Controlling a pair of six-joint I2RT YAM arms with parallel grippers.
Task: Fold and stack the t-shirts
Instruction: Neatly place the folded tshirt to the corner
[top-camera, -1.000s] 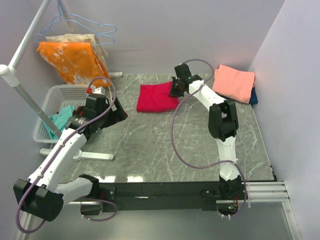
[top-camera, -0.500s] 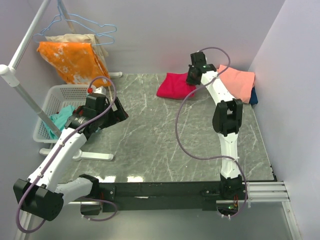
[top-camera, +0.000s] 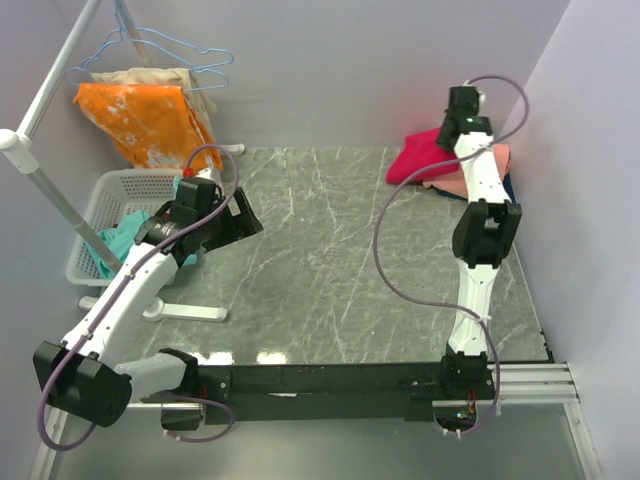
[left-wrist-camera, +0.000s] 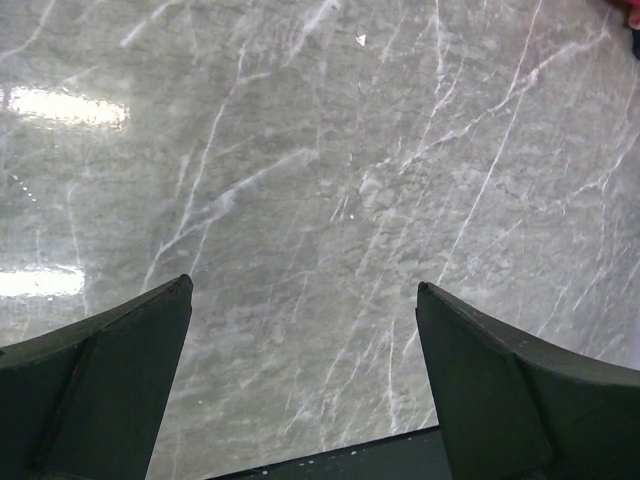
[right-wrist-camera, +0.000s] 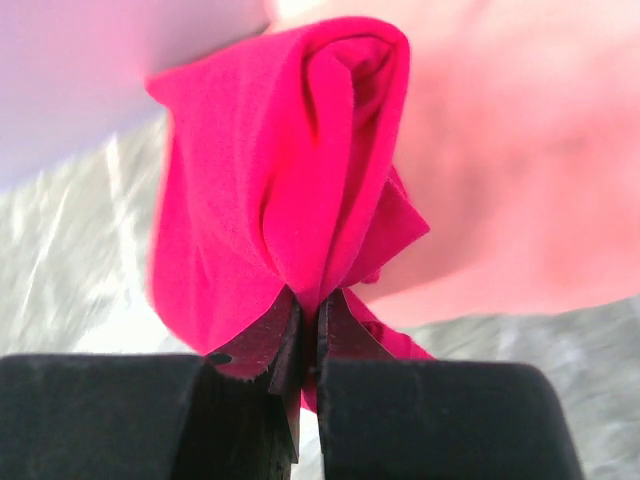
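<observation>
The folded crimson-red t-shirt (top-camera: 420, 160) (right-wrist-camera: 270, 190) hangs lifted at the far right, pinched in my right gripper (top-camera: 452, 135) (right-wrist-camera: 310, 312), which is shut on a fold of it. It overlaps the salmon-pink t-shirt (top-camera: 488, 168) (right-wrist-camera: 520, 170) lying in the far right corner. A sliver of the dark blue t-shirt (top-camera: 510, 190) shows under the pink one. My left gripper (top-camera: 240, 218) (left-wrist-camera: 305, 295) hovers wide open over bare marble at the left, holding nothing.
A white basket (top-camera: 105, 200) with teal cloth (top-camera: 120, 242) stands at the left edge. An orange white-blotched cloth (top-camera: 150, 120) hangs on a rack (top-camera: 40, 175) behind it. Walls close in the far and right sides of the marble table (top-camera: 330, 260).
My right gripper has carried the red t-shirt from the table's far middle rightward, over the pink t-shirt in the corner. The left arm shifted only slightly.
</observation>
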